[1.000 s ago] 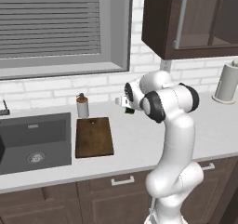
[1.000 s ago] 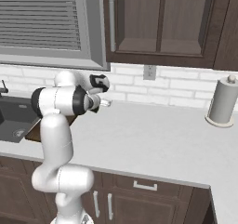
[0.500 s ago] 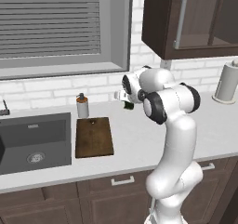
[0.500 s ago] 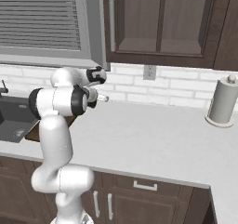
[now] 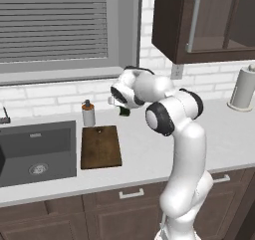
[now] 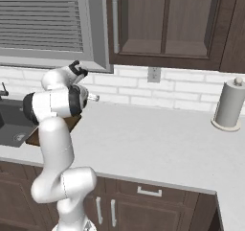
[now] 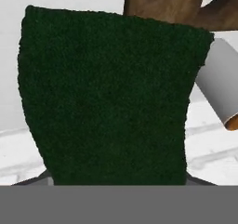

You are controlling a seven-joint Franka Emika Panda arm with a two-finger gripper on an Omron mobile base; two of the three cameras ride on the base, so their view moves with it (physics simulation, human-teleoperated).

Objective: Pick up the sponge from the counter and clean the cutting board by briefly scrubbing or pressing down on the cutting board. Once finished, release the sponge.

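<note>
Sink (image 5: 35,149), dark grey basin at far left, holds nothing but its drain. Next right, the flat dark brown wooden cutting board (image 5: 101,146) lies bare on the light grey counter (image 5: 149,149). The gripper (image 5: 121,104) has swung left toward it, fingers pinching the dark green sponge (image 7: 111,97) aloft; scrubbing looks imminent.

The cutting board (image 5: 101,147) lies flat on the counter (image 5: 144,152), just right of the sink (image 5: 35,152). A bottle (image 5: 88,113) stands just behind the board. The paper towel roll (image 5: 242,87) stands far off to the right.
</note>
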